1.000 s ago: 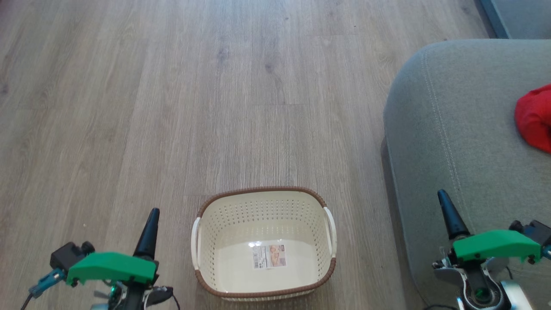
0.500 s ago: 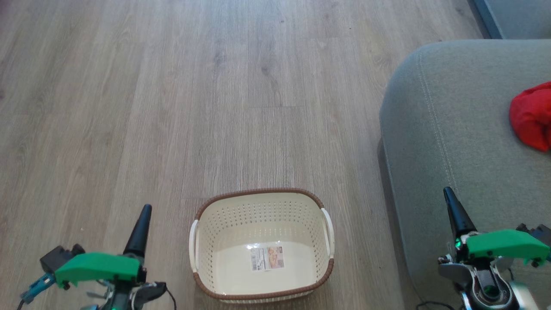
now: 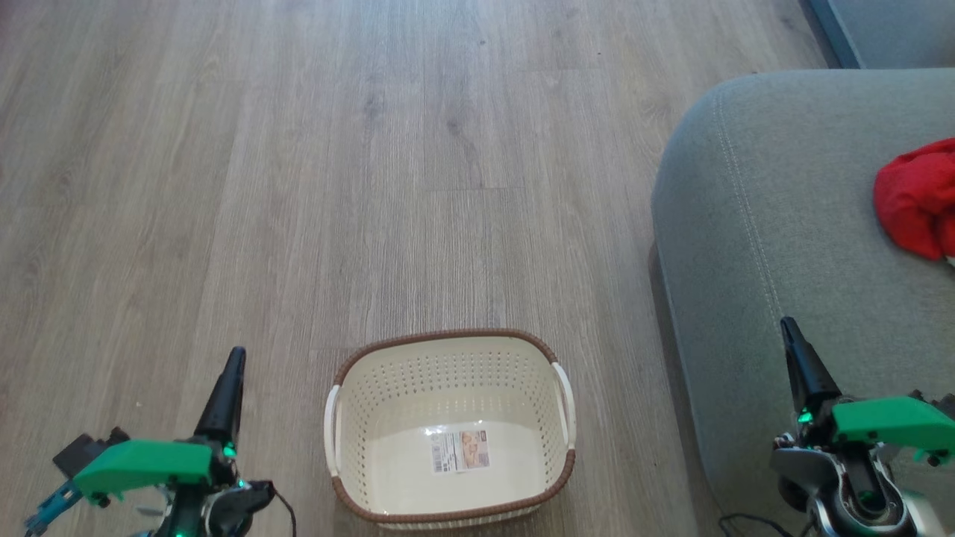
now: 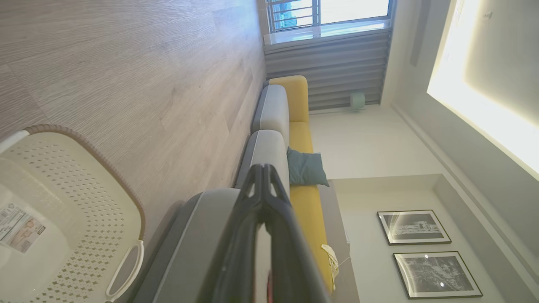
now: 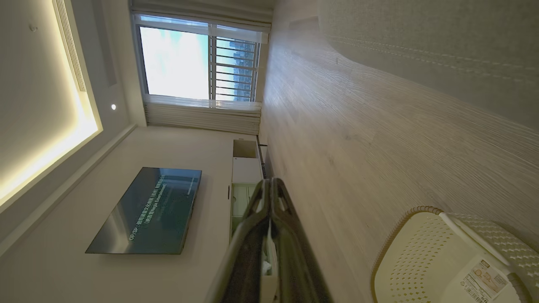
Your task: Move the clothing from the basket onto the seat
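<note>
Both tools are closed: the left gripper (image 3: 234, 358) and the right gripper (image 3: 789, 332) each have their fingers pressed tip to tip, gripping nothing and touching nothing. The left one hangs above the floor (image 3: 298, 186), the right one over the seat (image 3: 776, 224). The clothing (image 3: 914, 198) lies on the seat, cut by the frame edge, so its long axis is unclear. The basket (image 3: 448, 373) stands upright between the grippers, long axis left to right.

The basket (image 3: 448, 333) sits on the floor (image 3: 298, 186) between the left gripper (image 3: 236, 354) and the right gripper (image 3: 787, 324), a label (image 3: 459, 450) inside it. The seat (image 3: 776, 224) lies by the right gripper, with the clothing (image 3: 914, 198) on it, ahead and to the right.
</note>
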Tool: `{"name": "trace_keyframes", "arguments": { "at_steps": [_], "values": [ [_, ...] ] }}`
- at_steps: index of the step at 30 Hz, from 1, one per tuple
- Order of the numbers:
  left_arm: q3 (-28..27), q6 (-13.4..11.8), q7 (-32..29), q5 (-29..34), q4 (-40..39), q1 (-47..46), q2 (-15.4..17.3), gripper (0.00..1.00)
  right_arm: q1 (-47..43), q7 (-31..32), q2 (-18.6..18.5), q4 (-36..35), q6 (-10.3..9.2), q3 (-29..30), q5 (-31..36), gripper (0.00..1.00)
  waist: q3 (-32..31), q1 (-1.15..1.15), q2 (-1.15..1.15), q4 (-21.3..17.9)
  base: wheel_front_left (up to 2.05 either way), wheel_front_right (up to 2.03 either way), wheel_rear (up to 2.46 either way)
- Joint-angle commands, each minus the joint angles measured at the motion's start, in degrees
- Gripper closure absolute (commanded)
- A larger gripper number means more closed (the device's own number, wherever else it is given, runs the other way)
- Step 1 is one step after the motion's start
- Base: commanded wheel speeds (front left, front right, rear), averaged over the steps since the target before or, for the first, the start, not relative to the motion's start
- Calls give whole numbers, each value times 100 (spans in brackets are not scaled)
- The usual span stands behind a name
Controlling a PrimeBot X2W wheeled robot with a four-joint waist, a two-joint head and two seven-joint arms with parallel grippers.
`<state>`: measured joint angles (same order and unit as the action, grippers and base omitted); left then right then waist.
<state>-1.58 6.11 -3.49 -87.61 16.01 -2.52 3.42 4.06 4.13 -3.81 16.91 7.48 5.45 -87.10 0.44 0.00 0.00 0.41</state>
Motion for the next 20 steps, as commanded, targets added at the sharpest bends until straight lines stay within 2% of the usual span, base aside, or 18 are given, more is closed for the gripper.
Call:
{"name": "trace_keyframes", "arguments": {
  "at_steps": [1, 9, 20],
  "values": [
    [-226, 73, -56, -189, -191, -341, 65, 100, 206, 82, 22, -241, 1, -44, -188, 100, -6, 0, 0, -9, 0, 0, 0],
    [-335, 137, -172, -588, -203, -353, 61, 100, 207, 196, 54, -292, 1, 56, -548, 100, -26, 0, 0, -40, 0, 0, 0],
    [-356, 137, -189, -570, -202, -355, 46, 100, 208, 203, 60, -291, 1, 65, -541, 100, -26, 0, 0, -40, 0, 0, 0]
  ]
}}
